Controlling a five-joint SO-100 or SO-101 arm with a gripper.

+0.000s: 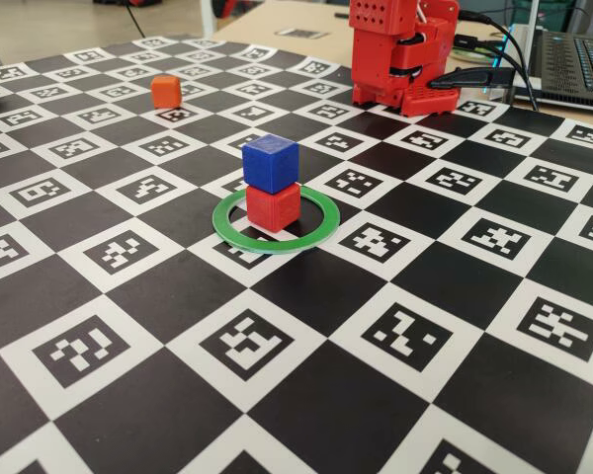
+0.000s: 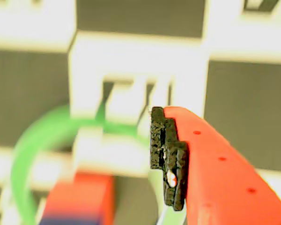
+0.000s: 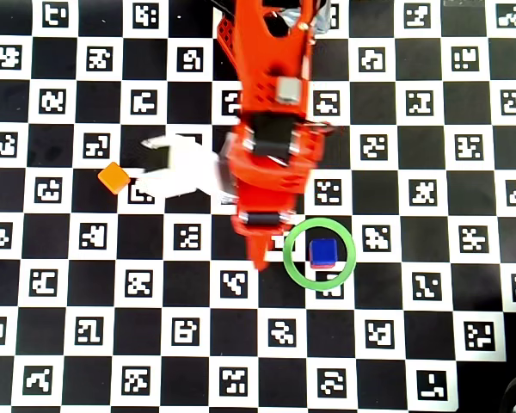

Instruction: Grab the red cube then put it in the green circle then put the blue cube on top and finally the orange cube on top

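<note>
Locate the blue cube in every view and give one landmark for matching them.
Fixed view: the blue cube sits centre-left, stacked on the red cube.
Wrist view: only a blurred blue strip at the bottom-left edge, under the red cube's face.
Overhead view: right of centre, just right of the arm.
Shared landmark: the green circle, which rings the stack in all three views.

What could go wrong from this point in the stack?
The blue cube sits slightly twisted on the red cube inside the green circle, so adding the orange cube may topple it. The tool hangs right beside the ring and could clip the stack when swinging away.
</note>
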